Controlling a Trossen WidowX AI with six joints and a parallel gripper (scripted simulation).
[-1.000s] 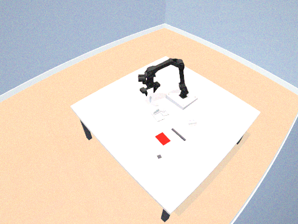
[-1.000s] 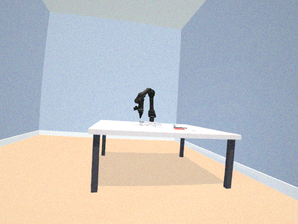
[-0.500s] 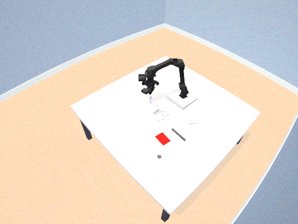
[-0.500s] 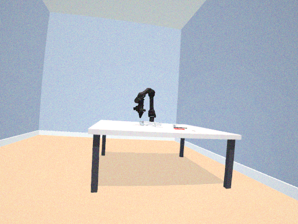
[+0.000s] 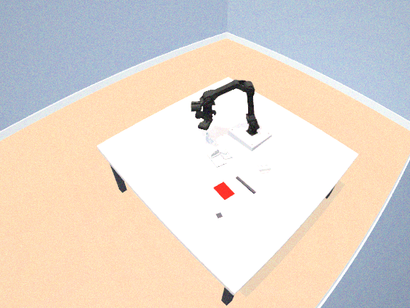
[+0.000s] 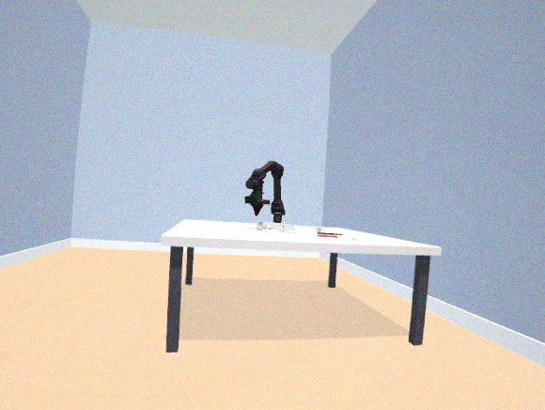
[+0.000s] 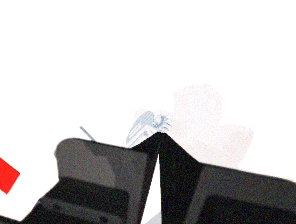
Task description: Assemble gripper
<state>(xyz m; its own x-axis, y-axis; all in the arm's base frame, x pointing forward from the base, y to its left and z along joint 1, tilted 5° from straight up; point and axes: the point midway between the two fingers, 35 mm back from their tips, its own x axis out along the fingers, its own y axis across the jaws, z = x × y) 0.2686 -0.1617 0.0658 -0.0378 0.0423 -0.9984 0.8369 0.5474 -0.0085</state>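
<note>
My gripper (image 5: pixel 203 127) (image 6: pixel 256 214) (image 7: pixel 160 136) points down above the table, its fingertips together with nothing seen between them. A pale part with grey-blue gear-like teeth (image 5: pixel 209 138) (image 7: pixel 158 120) shows just beyond the fingertips in the wrist view; in the top view it is below them. Whether it is one jaw or more pieces I cannot tell. A white part with thin grey outlines (image 5: pixel 220 160) lies nearer the table's middle. A smaller pale part (image 5: pixel 264 169) lies apart from it. White on white, I cannot tell which is the base, jaw or housing plate.
A red rectangle (image 5: pixel 224 191) (image 6: pixel 328 236) (image 7: pixel 7 175), a dark bar (image 5: pixel 245 184) and a small grey square (image 5: pixel 219 215) lie on the white table (image 5: pixel 148 155). The arm stands on a white base block (image 5: pixel 244 139). A faint pinkish shadow lies beside the toothed part.
</note>
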